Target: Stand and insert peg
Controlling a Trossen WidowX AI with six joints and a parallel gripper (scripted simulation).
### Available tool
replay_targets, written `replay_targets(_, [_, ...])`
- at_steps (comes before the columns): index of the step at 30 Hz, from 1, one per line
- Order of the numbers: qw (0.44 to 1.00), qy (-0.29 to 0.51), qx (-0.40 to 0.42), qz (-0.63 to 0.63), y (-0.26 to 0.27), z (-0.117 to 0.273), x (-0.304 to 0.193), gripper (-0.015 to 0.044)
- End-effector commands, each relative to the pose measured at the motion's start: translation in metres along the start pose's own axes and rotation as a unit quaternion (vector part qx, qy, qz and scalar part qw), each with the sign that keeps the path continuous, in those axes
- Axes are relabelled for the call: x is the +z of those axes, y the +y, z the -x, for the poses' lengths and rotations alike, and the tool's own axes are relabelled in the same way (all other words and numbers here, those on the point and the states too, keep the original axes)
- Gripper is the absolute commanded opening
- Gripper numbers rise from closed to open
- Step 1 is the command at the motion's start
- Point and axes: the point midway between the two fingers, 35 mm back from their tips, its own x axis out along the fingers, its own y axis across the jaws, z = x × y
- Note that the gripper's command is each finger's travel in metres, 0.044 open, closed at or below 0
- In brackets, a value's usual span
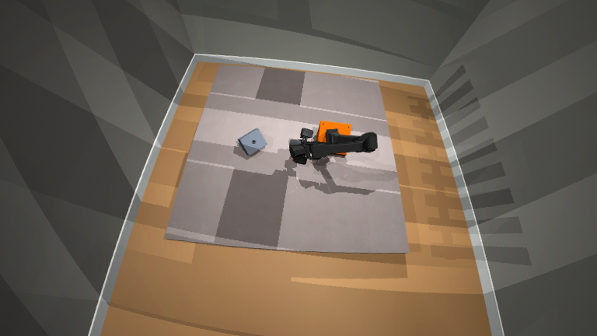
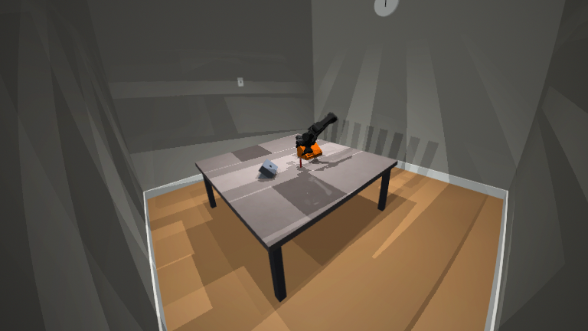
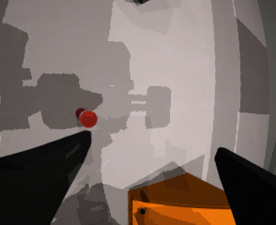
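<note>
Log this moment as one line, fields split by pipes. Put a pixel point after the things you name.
peg (image 2: 300, 162) (image 3: 88, 119): upright on table (image 2: 243, 205), released | jaws: open, above peg, nothing between | panel hole (image 1: 253, 141) (image 2: 270, 165): unfilled | pending: regrasp, insertion

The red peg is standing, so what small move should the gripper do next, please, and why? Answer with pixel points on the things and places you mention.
Probably shift the gripper (image 1: 302, 146) (image 2: 305, 149) (image 3: 156, 146) sideways to centre the peg (image 1: 294, 160) (image 2: 300, 162) (image 3: 88, 119) before closing: the wrist view shows the open fingers with the peg's top near the left-hand fingertip (image 3: 83, 142) in the image, well off the middle.
</note>
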Motion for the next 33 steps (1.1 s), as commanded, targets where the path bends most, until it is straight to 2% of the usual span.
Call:
replay_targets(1, [0.998, 0.057, 0.034, -0.005, 0.004, -0.002, -0.001, 0.044])
replay_targets(10, [0.979, 0.146, 0.134, -0.043, 0.012, 0.0, 0.007, 0.044])
replay_targets(18, [0.951, 0.182, 0.234, -0.089, 0.017, 0.006, 0.026, 0.044])
replay_targets(33, [0.951, 0.181, 0.237, -0.085, 0.023, -0.003, 0.023, 0.044])
